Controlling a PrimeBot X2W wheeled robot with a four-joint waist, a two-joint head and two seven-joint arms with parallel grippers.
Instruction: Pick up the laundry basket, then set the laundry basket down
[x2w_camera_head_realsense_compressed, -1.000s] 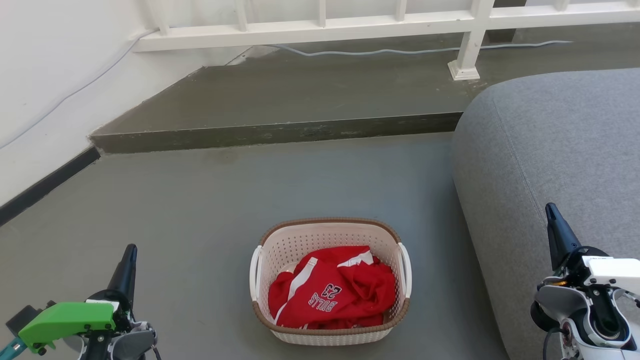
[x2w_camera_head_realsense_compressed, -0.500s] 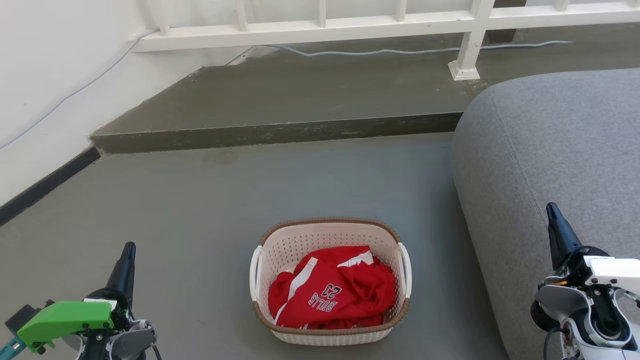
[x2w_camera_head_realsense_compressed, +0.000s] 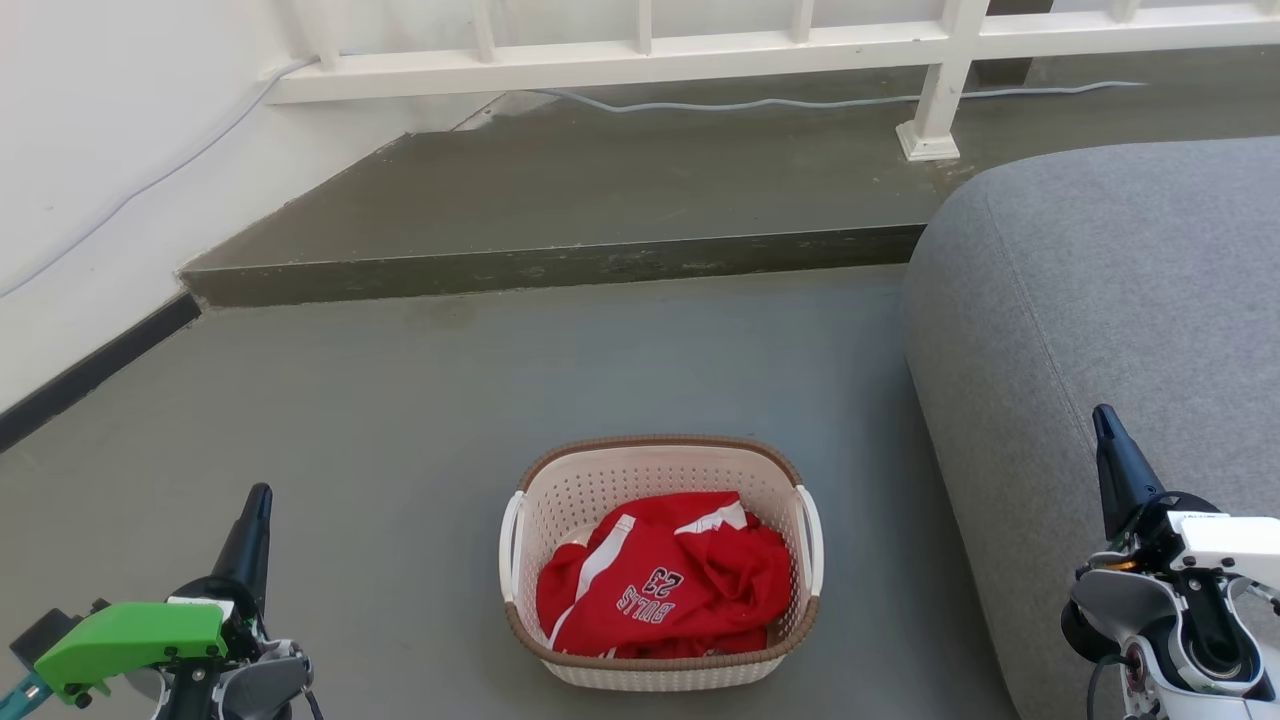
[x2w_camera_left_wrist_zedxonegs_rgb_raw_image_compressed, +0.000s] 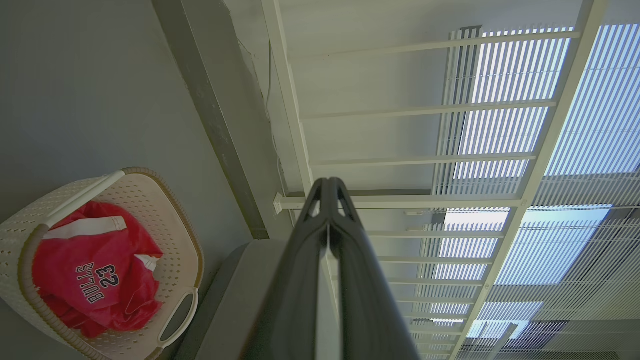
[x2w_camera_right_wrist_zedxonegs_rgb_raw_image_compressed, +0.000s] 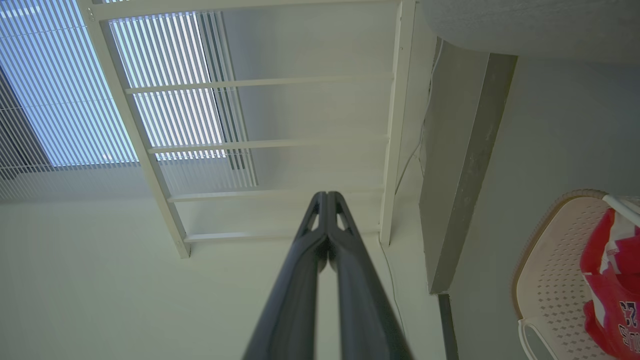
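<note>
The laundry basket (x2w_camera_head_realsense_compressed: 640, 475) stands on the grey floor near the bottom middle of the head view, cream-white and perforated with a brown rim, two white side handles and a red jersey (x2w_camera_head_realsense_compressed: 665, 585) inside. It also appears at the lower left of the left wrist view (x2w_camera_left_wrist_zedxonegs_rgb_raw_image_compressed: 170, 225) and the lower right of the right wrist view (x2w_camera_right_wrist_zedxonegs_rgb_raw_image_compressed: 550, 260). My left gripper (x2w_camera_head_realsense_compressed: 258, 498) is shut and empty, well to the basket's left. My right gripper (x2w_camera_head_realsense_compressed: 1101, 415) is shut and empty, to the basket's right, in front of the sofa. Both point up and away from the basket.
A grey sofa (x2w_camera_head_realsense_compressed: 1110, 290) fills the right side, close to the basket. A raised concrete step (x2w_camera_head_realsense_compressed: 560, 265) crosses behind, with a white railing (x2w_camera_head_realsense_compressed: 700, 55) and a cable (x2w_camera_head_realsense_compressed: 800, 102) on it. A white wall (x2w_camera_head_realsense_compressed: 90, 170) borders the left. Open floor lies between basket and step.
</note>
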